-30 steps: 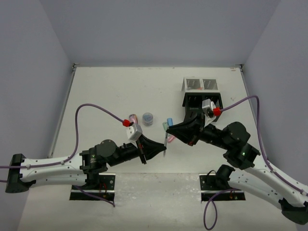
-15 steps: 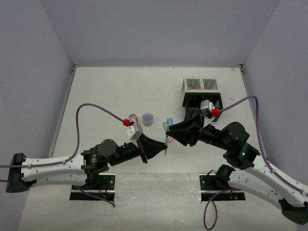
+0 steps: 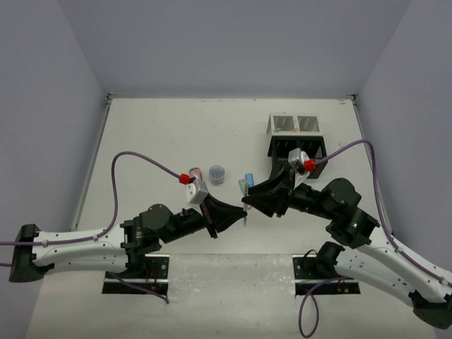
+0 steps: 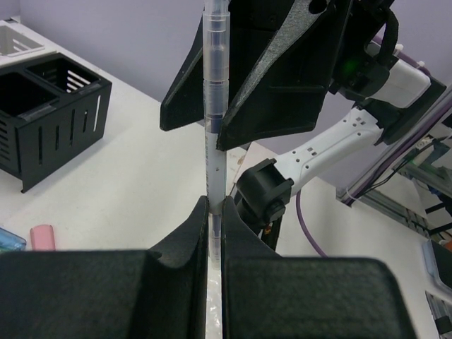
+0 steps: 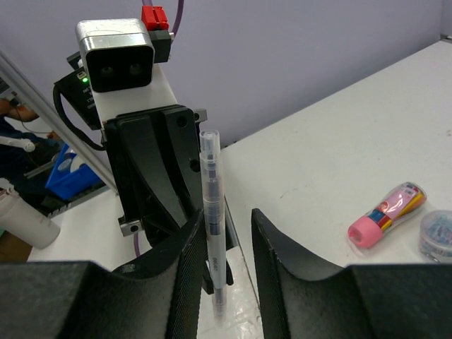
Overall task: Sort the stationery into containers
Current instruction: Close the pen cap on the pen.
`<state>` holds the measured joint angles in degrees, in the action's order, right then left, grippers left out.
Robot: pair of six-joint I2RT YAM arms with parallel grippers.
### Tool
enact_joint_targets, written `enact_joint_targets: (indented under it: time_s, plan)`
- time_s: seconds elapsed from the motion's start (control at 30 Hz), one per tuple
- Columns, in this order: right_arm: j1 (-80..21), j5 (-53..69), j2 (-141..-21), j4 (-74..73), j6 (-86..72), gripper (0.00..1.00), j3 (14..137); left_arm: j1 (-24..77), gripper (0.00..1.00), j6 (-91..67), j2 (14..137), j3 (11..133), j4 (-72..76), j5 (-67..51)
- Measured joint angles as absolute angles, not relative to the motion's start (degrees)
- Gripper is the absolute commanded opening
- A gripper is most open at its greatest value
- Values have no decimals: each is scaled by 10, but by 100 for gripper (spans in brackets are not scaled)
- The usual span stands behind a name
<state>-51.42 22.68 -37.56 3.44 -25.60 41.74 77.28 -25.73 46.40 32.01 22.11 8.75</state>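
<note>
A thin grey see-through pen point(image 4: 214, 106) stands upright between my two arms, above the table's near middle point(image 3: 244, 210). My left gripper point(image 4: 215, 212) is shut on its lower end. My right gripper point(image 5: 227, 233) is open around the same pen point(image 5: 214, 233); the pen lies against one finger and the other finger stands clear of it. The black container point(image 3: 296, 150) and the silver container point(image 3: 293, 126) stand at the back right. A pink marker point(image 5: 387, 213) and the round grey-blue pot point(image 5: 436, 236) lie on the table.
Blue and pink markers point(image 3: 246, 181) lie just behind the two grippers, and the pot point(image 3: 217, 173) sits to their left. The black container point(image 4: 49, 113) shows at the left of the left wrist view. The two arms nearly touch at their fingertips.
My right gripper has opened off the pen and shifted slightly down. The left gripper stays shut on the pen in the same spot.
</note>
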Motion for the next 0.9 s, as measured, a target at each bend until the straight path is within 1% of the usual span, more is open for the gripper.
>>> enact_joint_targets:
  time_s: [0.03, 0.07, 0.1, 0.13, 0.17, 0.2, 0.23, 0.3, 0.37, 0.43, 0.5, 0.53, 0.63, 0.67, 0.7, 0.77, 0.8, 0.83, 0.9]
  plan:
    - [-514, 231, -379, 35, -257, 10, 417, 773, 0, -257, 466, 320, 220, 89]
    - [-514, 236, -382, 36, -259, 5, 417, 773, 8, -258, 468, 320, 219, 90]
    - [-515, 238, -383, 36, -260, 1, 417, 773, 16, -258, 470, 321, 217, 91]
    - [-515, 238, -384, 36, -261, 0, 417, 773, 24, -259, 472, 324, 214, 94]
    - [-515, 239, -384, 37, -261, 0, 416, 773, 34, -259, 475, 327, 212, 96]
    - [-515, 238, -383, 38, -261, 0, 416, 773, 48, -259, 479, 332, 209, 98]
    - [-515, 237, -382, 39, -261, 0, 415, 773, 55, -260, 483, 338, 207, 99]
    - [-515, 237, -377, 40, -261, 0, 411, 773, 57, -261, 489, 349, 205, 100]
    - [-515, 236, -371, 41, -262, 0, 407, 773, 50, -261, 493, 356, 206, 101]
    - [-515, 236, -367, 44, -263, 0, 406, 773, 34, -261, 496, 358, 207, 102]
    - [-515, 236, -365, 48, -266, 0, 406, 773, 22, -260, 502, 358, 210, 102]
    - [-515, 236, -363, 51, -267, 0, 406, 773, 22, -259, 506, 359, 212, 102]
    - [-515, 235, -362, 52, -270, 0, 405, 773, 28, -261, 518, 360, 215, 99]
    - [-515, 235, -362, 53, -271, 0, 405, 773, 31, -261, 521, 361, 215, 98]
    - [-515, 235, -362, 53, -271, 0, 405, 773, 31, -262, 524, 361, 216, 98]
    - [-515, 235, -362, 55, -273, 0, 405, 773, 10, -262, 528, 361, 216, 98]
    - [-515, 235, -362, 56, -274, 0, 405, 773, 3, -262, 529, 361, 216, 97]
    - [-515, 234, -362, 57, -275, 0, 405, 773, 0, -259, 531, 361, 219, 93]
    - [-514, 234, -364, 61, -279, 0, 405, 774, 0, -260, 532, 362, 222, 90]
